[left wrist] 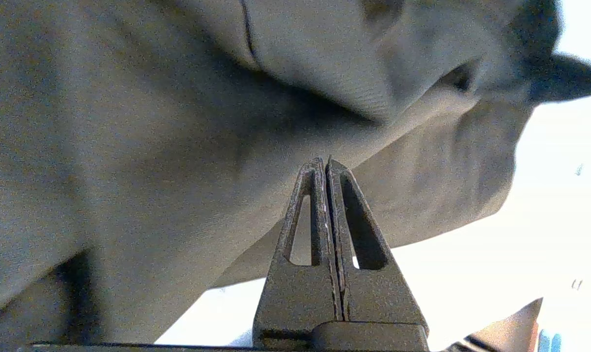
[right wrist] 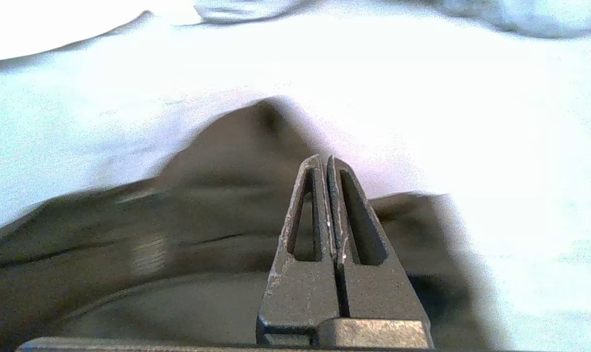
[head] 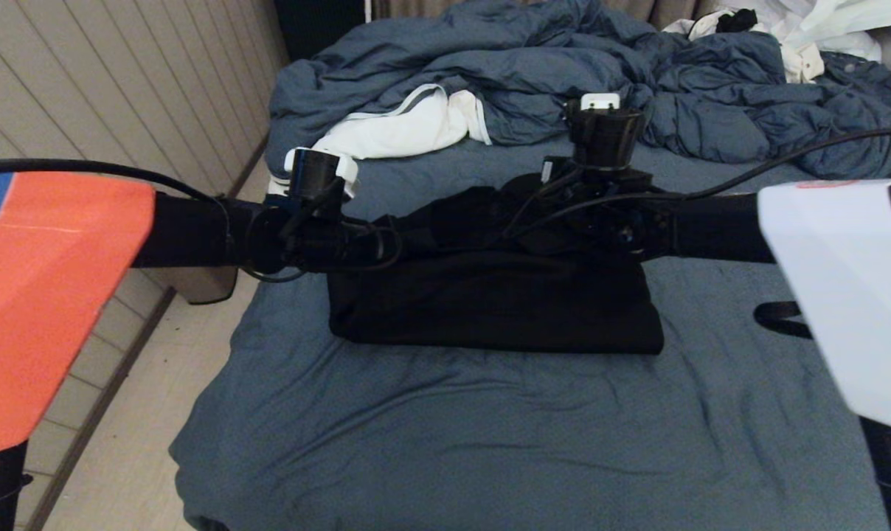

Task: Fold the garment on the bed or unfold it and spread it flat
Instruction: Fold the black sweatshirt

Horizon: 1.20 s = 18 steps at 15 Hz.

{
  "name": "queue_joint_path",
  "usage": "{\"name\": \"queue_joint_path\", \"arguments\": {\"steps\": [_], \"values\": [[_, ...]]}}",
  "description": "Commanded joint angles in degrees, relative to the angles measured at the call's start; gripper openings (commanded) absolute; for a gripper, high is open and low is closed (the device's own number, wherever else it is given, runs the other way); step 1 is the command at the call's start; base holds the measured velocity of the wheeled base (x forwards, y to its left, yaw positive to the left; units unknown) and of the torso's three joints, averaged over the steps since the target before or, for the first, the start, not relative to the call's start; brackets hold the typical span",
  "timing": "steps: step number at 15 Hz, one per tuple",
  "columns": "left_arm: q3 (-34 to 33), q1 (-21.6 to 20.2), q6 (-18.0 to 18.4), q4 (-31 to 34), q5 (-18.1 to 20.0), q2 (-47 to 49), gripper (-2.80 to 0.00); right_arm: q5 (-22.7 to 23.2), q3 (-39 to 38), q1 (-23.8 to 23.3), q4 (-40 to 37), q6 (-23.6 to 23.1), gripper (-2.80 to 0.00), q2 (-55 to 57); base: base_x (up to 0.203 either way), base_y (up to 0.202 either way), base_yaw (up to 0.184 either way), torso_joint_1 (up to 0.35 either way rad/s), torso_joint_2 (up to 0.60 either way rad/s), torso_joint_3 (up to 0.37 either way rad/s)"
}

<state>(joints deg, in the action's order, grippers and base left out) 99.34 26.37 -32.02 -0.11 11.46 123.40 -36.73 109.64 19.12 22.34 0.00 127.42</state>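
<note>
The garment [head: 497, 302], a soft matte black slab already folded into a thick rectangle, lay mid-bed [head: 445, 435] on the heathered blue-grey sheet. Both arms hovered across its far edge; the left pincer [left wrist: 324, 164] and right pincer [right wrist: 324, 161] were closed, empty. Folding looked nearly finished; next, probably withdrawing or tidying.

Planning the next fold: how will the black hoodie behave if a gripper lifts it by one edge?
Probably floppy: the hoodie lies in soft folded layers, so it would likely drape and unfold. It looks thick, so fairly heavy for cloth. On the wrinkled bed sheet it would likely drag rather than slide.
</note>
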Motion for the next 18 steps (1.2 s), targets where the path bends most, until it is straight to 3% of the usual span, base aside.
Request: {"name": "queue_joint_path", "arguments": {"steps": [1, 3, 4, 6, 8, 9, 11, 12, 15, 18], "values": [[-2.1, -1.4, 0.1, 0.2, 0.1, -5.2, -2.8, 0.1, -1.7, -4.7, -3.8, 0.7, -2.8, -5.3, 0.0, 0.0, 0.0, 0.0, 0.0, 0.0], [-6.7, -4.7, 1.8, 0.6, 0.3, -8.6, -2.8, 3.3, -6.7, -9.0, -9.0, 4.1, -2.8, -9.0, 0.0, 0.0, 0.0, 0.0, 0.0, 0.0], [-8.8, -6.3, 3.5, 1.4, 0.8, -9.8, -2.8, 7.4, -9.9, -11.2, -12.4, 5.5, -2.8, -11.2, 0.0, 0.0, 0.0, 0.0, 0.0, 0.0], [-14.0, -10.7, 7.5, 5.3, 4.0, -12.0, -2.8, 20.4, -16.2, -17.7, -23.6, 9.1, -2.8, -15.1, 0.0, 0.0, 0.0, 0.0, 0.0, 0.0], [-18.7, -14.9, 9.8, 6.8, 7.3, -12.6, -2.8, 30.2, -20.2, -23.9, -32.9, 12.2, -2.8, -17.3, 0.0, 0.0, 0.0, 0.0, 0.0, 0.0], [-20.5, -16.0, 10.6, 6.9, 8.4, -12.7, -2.8, 33.6, -22.7, -26.0, -35.0, 12.9, -2.8, -17.9, 0.0, 0.0, 0.0, 0.0, 0.0, 0.0], [-22.3, -16.4, 11.1, 7.0, 9.4, -12.8, -2.8, 35.9, -27.2, -27.7, -35.8, 13.1, -2.8, -18.9, 0.0, 0.0, 0.0, 0.0, 0.0, 0.0], [-22.5, -16.3, 11.1, 7.0, 9.5, -12.8, 0.0, 37.0, -28.9, -28.2, -35.9, 13.2, -2.8, -19.3, 0.0, 0.0, 0.0, 0.0, 0.0, 0.0], [-22.3, -16.3, 11.0, 6.8, 10.9, -12.8, 0.0, 42.8, -32.2, -28.3, -35.8, 13.3, -2.8, -20.4, 0.0, 0.0, 0.0, 0.0, 0.0, 0.0], [-21.0, -16.2, 10.8, 6.3, 13.9, -10.9, 0.0, 43.4, -34.0, -28.3, -35.7, 13.4, -2.8, -20.3, 0.0, 0.0, 0.0, 0.0, 0.0, 0.0]]}}
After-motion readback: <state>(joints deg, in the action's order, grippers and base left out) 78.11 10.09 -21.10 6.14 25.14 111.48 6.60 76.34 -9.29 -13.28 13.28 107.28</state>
